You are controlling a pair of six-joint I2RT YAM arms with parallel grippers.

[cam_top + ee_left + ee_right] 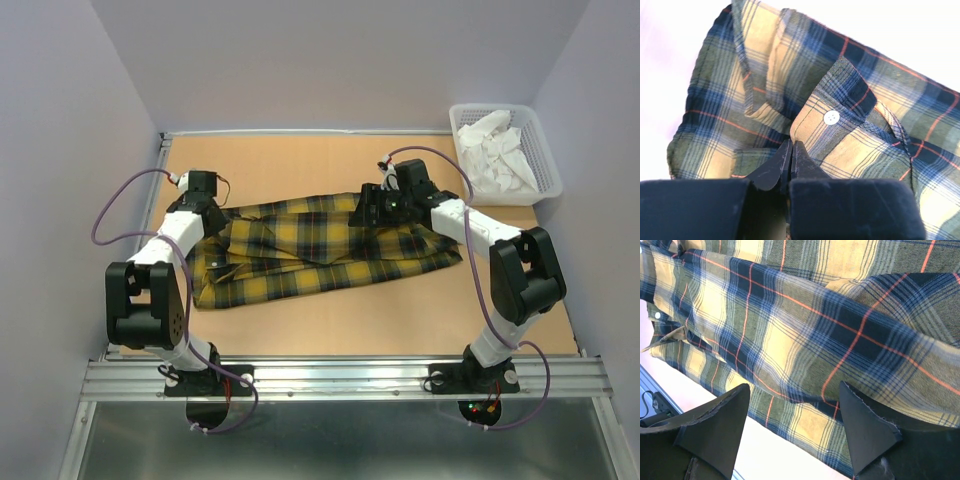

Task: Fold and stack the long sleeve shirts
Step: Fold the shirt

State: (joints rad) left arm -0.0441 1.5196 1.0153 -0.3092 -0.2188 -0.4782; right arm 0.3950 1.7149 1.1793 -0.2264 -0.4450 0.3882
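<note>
Top view, shirt: the plaid shirt (320, 255) lies crosswise in the middle of the tabletop (400, 320), partly gathered, with its long edges uneven and a ridge of cloth running along the middle.
Top view, arms: the left gripper (208, 210) is down at the shirt's left end. The right gripper (368, 208) hangs over the far edge, right of centre.
Top view, surroundings: a white basket (548, 160) of white cloths stands in the far right corner, well apart from the shirt.
Left wrist view, grip: the jaws are pressed together, and their tips meet on a fold of plaid just below the flap that carries a white button (831, 117). They look clamped on a thin layer. How much cloth sits between them is hidden.
Left wrist view, advice: this looks like the start of a fold from the left end. Lift only enough to free the edge, because a shallow pinch may slip. Check that one layer comes up, not the bunch beneath it.
Right wrist view, grip: the fingers (720, 420) stand wide apart above the plaid with nothing between them, near the shirt's edge where bare tabletop shows.
Right wrist view, advice: lower onto that edge and close there before the left side travels, so that both ends rise level.
Judgement, risk: pulling with one arm would probably drag the whole shirt sideways and deepen the ridge.
Judgement, progress: early. The shirt is neither squared nor stacked.
</note>
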